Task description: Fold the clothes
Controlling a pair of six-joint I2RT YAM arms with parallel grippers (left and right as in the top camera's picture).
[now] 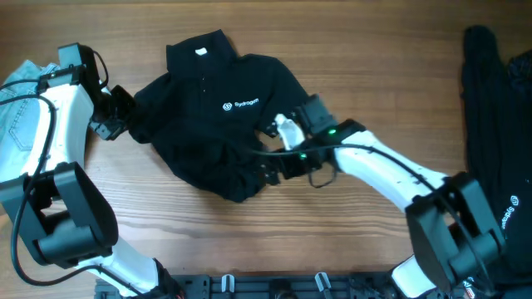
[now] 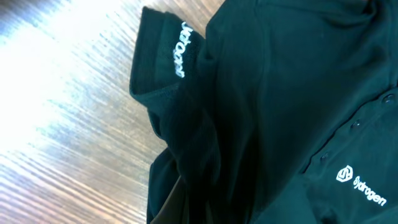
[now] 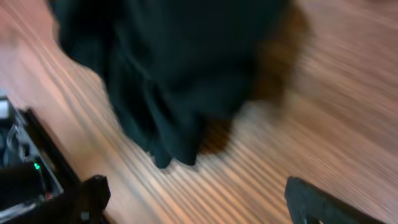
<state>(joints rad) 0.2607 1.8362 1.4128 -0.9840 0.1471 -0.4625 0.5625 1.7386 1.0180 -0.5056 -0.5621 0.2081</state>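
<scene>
Now, you are looking at a wide wooden plank surface [image 1: 249, 241] that is carrying everything in the scene. Near its middle a short-sleeved black fabric shirt [image 1: 216, 124] is lying crumpled, with its collar pointing toward the far edge and its lower part bunching into loose folds toward the near side. A second black fabric garment [image 1: 499, 124] with small white print is lying along the right edge of the surface, well apart from the shirt. A pale blue-grey piece of cloth [image 1: 21, 91] is sitting at the far left corner, partly under the left arm.

Your left end effector [image 1: 116, 115] is resting at the shirt's left sleeve edge, and its jaws are closing fully together. The left wrist view is filling with black fabric and is showing the closed fingertips only at its bottom edge, so you cannot tell whether any cloth is being pinched.

Your right end effector [image 1: 268, 170] is hovering over the shirt's lower right folds. In the blurred right wrist view its two dark fingertips [image 3: 93, 193] are standing wide apart, with bare wood showing between them and the shirt's hem lying just beyond.

A small white logo with lettering [image 1: 241, 105] is showing on the shirt's chest, white lettering [image 2: 180, 57] is running along the sleeve cuff, and a small white label [image 1: 200, 51] is sitting at the collar.
</scene>
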